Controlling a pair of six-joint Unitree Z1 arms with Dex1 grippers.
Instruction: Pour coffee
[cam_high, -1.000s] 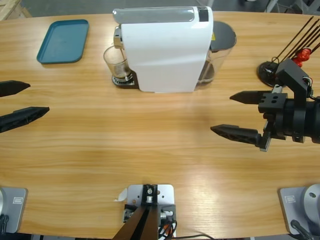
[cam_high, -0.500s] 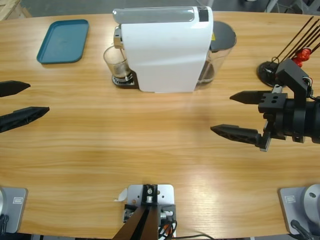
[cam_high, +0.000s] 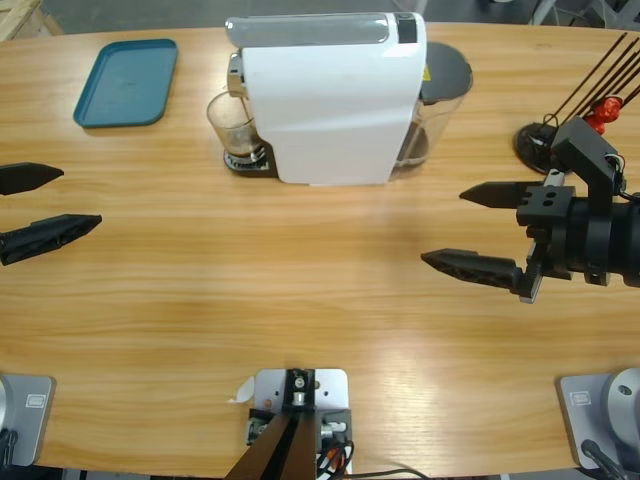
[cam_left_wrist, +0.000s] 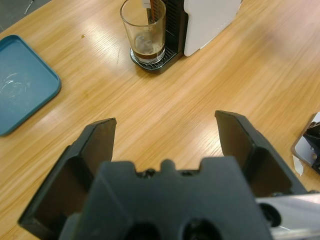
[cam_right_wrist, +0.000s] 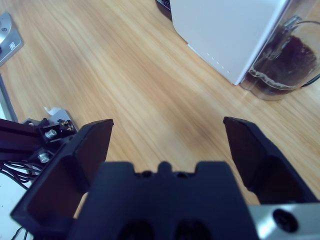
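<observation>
A clear glass (cam_high: 232, 125) stands on the drip tray of the white coffee machine (cam_high: 330, 95), at the machine's left end in the high view. The coffee (cam_left_wrist: 148, 51) lies as a shallow dark layer in the bottom of that glass, with pale foam marks on the wall above it.

The left gripper (cam_high: 52, 202) comes in from the left edge of the high view, its jaws spread wide and holding nothing. It hangs over bare wood, well apart from the glass. In the left wrist view the glass sits far ahead of the jaws and a little to the left of their midline, so the gripper points roughly toward it. A blue tray (cam_high: 127, 82) lies at the table's far left corner (in the left wrist view it shows at the left edge).

The right gripper (cam_high: 470, 228) reaches in from the right edge, jaws also spread wide and empty, over the table (cam_high: 300, 300) in front of the machine's right end. The glass with the coffee is well apart from it, on the other side of the machine. The right wrist view looks along the jaws at the machine's white side and at a clear tank (cam_right_wrist: 285, 57) behind it, dark inside.

Near the right edge stands a black stand (cam_high: 535, 145) with thin rods holding a red capsule (cam_high: 598, 117).
</observation>
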